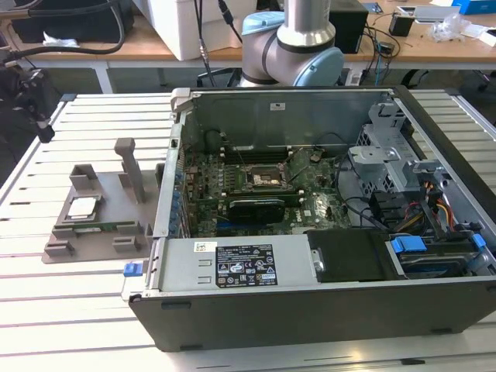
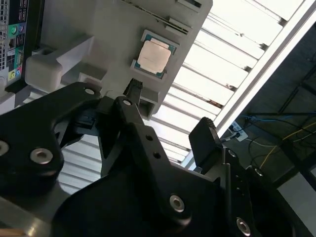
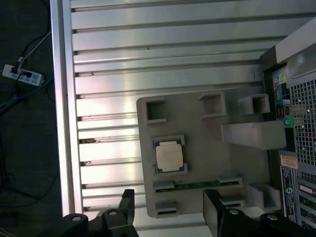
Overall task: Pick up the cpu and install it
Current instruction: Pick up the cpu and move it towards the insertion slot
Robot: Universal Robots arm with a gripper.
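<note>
Currently listed:

**Item.** Small flat square cpu point(image 1: 83, 207) with a silver-grey metal top. It lies flat in a square recess of the grey moulded plastic holder tray point(image 1: 112, 209). The tray sits on the slatted pale metal worktop point(image 1: 77, 310), at the exterior view's left of the open black computer case point(image 1: 310, 318). Nothing touches the cpu.

**Gripper.** Black two-fingered gripper point(image 3: 170, 195), spread wide and empty. It hangs above the tray's edge, apart from the cpu, as both wrist views show.

**Step in hand (judged).** Approach for the pick-up.
- Centre the fingers point(image 3: 127, 200) over the cpu and square them to two opposite sides.
- Descend straight, so the pads meet the cpu's thin pale edge and not the recess wall.
- Close lightly and keep the cpu level.

**Views compared.**
- The exterior view shows the green motherboard point(image 1: 256, 194) inside the case with its square socket frame point(image 1: 267, 180). The arm's grey-and-blue joint point(image 1: 298, 39) stands at the far side.
- The first wrist view shows a long green memory stick point(image 3: 197, 185) in a slot of the tray, between the cpu and the gripper.
</note>
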